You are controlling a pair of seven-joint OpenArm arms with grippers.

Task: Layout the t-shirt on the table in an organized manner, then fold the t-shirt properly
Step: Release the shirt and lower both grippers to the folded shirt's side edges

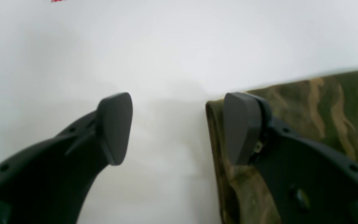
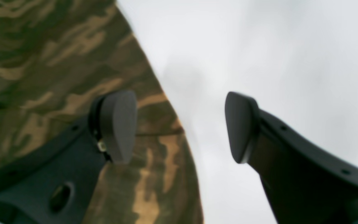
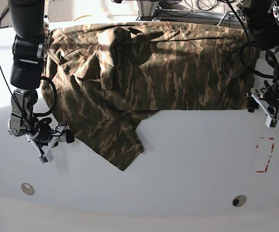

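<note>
Lying spread across the tabletop, the t-shirt has one sleeve rumpled; left fingers spread at its edge; right fingers spread likewise, holding nothing.

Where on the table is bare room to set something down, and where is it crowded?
The near half of the table is bare, from the t-shirt hem down to the two grommet holes, and left of the red tape rectangle. The far half is crowded: cloth covers it, flanked by the open left gripper and right gripper.

Soft cloth t-shirt on smooth white table.
</note>
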